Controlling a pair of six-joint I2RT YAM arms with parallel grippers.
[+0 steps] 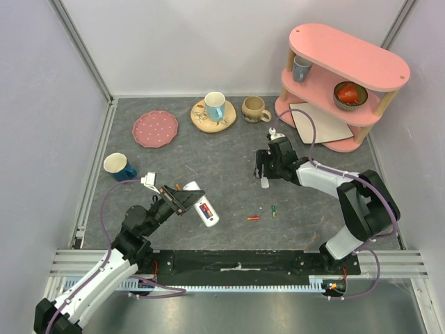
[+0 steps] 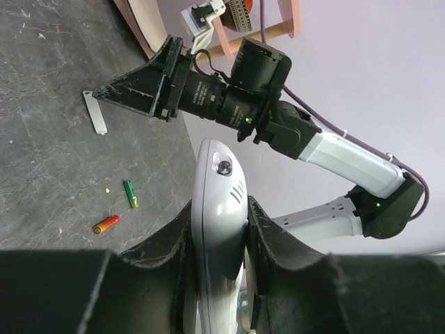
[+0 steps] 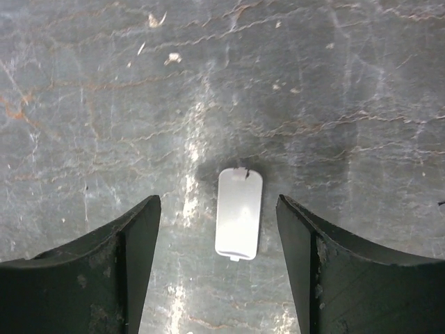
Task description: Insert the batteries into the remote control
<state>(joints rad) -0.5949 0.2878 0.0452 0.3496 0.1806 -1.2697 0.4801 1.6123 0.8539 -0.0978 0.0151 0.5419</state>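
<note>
Since only the top view takes in the whole table, start there. The slim white plastic remote control [image 1: 206, 210] is at front left, clamped in the left gripper [image 1: 189, 197] with its battery bay open and facing up. Something red and blue-purple shows in the bay, too small to call.

On the dark grey stone-pattern table [image 1: 229, 153], right of the remote, lie a red-orange battery [image 1: 254, 218] and a green battery [image 1: 274, 211], near each other and not touching.

The left wrist gives you the grip detail the top view lacks. The black fingers [image 2: 174, 250] are shut hard on the top and bottom faces of the remote, and its rounded end, with a small dark lens and slots, sticks out past the tips.

The right wrist is your only clear look at the small flat white battery cover [image 3: 238, 214]. It lies flat on the table between the fingers of the right gripper [image 3: 217, 202], with a gap on each side. That gripper is spread wide and holds nothing.

Writing: the white print on the right gripper's black body in the left wrist view is too small to read. The battery labels aren't legible either.

Further out:
- a dark blue mug [image 1: 119, 167] at the left
- a pink dotted plate [image 1: 155, 129] at the back
- a pink three-tier shelf [image 1: 348, 56] at back right
</note>
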